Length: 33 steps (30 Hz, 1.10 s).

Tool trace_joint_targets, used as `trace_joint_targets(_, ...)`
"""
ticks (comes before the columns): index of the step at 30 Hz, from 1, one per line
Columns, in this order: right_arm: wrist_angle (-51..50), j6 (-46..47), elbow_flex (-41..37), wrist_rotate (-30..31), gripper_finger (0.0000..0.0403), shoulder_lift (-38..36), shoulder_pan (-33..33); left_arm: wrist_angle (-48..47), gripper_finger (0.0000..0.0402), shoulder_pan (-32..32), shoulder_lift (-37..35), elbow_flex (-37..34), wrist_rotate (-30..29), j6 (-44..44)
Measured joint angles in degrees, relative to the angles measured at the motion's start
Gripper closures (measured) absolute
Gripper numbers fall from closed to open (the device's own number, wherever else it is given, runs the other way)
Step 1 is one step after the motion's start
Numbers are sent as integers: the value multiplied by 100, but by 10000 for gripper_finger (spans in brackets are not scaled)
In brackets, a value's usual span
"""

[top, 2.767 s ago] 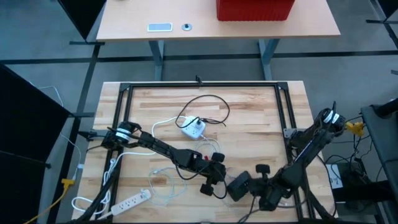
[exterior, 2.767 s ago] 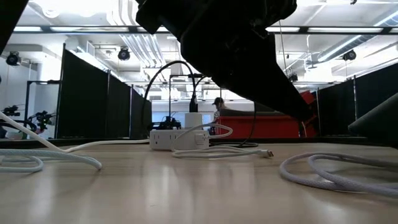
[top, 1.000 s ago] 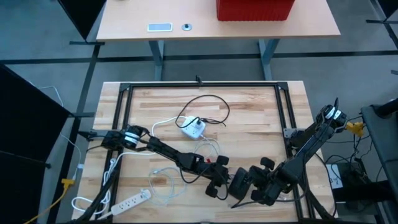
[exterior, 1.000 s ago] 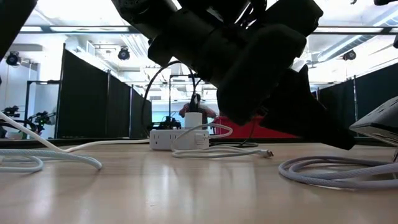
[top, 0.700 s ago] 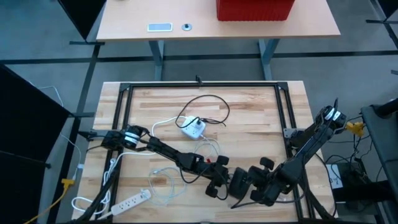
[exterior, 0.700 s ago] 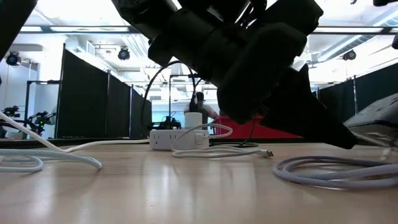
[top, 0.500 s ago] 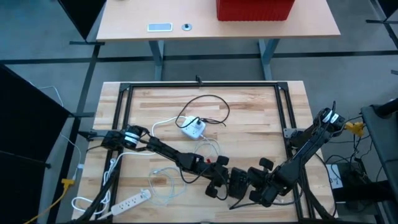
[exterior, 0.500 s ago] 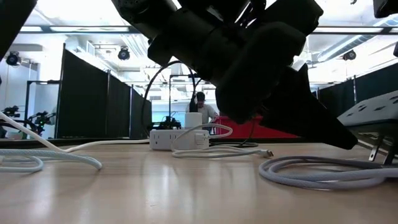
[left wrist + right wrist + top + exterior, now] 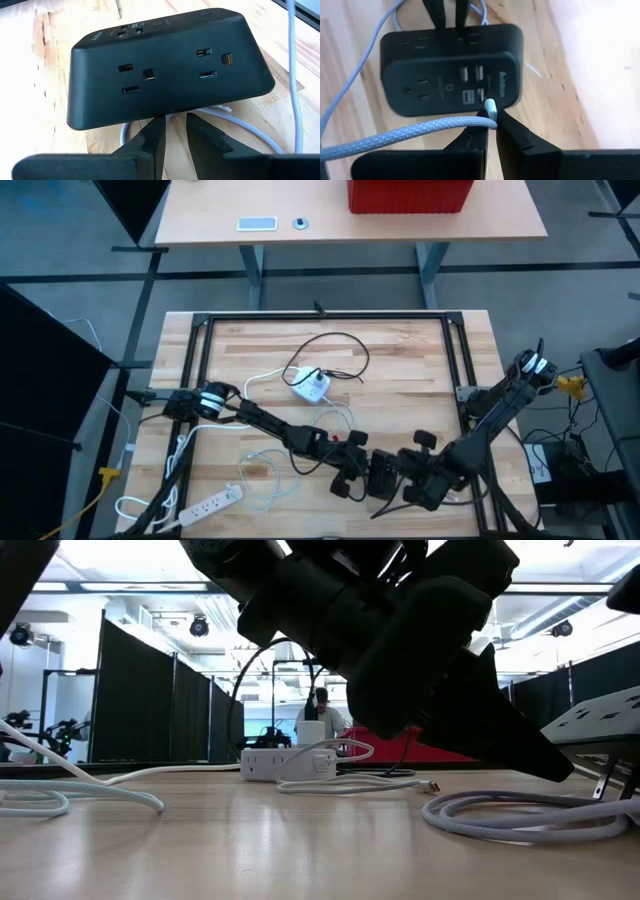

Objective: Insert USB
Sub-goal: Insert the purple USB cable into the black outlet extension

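Observation:
A black power block is held tilted above the wooden table near its near edge, between my two grippers. In the right wrist view its USB ports face my right gripper, which is shut on a white USB plug; the plug's tip stands at the ports, and I cannot tell whether it touches. The pale braided cable trails away and loops on the table. My left gripper is at the block's opposite, outlet side, fingers a narrow gap apart. My left gripper sets both fingertips against the lower edge of the block's outlet side, coming slanted downward from the table's left; nothing is between them. My right gripper pinches the white plug just behind its tip, coming at the block from the table's right. The plug points at the ports and the cable bends off sideways.
A white power strip with a black cord lies mid-table, and another white strip sits at the near left corner. Loose white cables run between them. Black frame rails border the table. A person shows far behind in the low view.
My right gripper has moved toward the table's left, closing on the black block with the plug. The cable loop on the table has slid leftward with it. My left gripper has stayed at the block's other side.

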Motion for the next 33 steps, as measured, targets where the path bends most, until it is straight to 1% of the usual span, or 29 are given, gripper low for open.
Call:
trace_joint_targets(3, 16, -87, -7, 63, 394, 28, -46, 0, 336, 0, 0, 0, 0, 0)
trace_joint_targets(20, 281, -434, -11, 1, 394, 148, -68, -6, 336, 0, -2, 0, 4, -118)
trace_joint_targets(33, 495, -568, -7, 98, 394, 465, -151, -22, 336, 0, -4, 0, 11, -201)
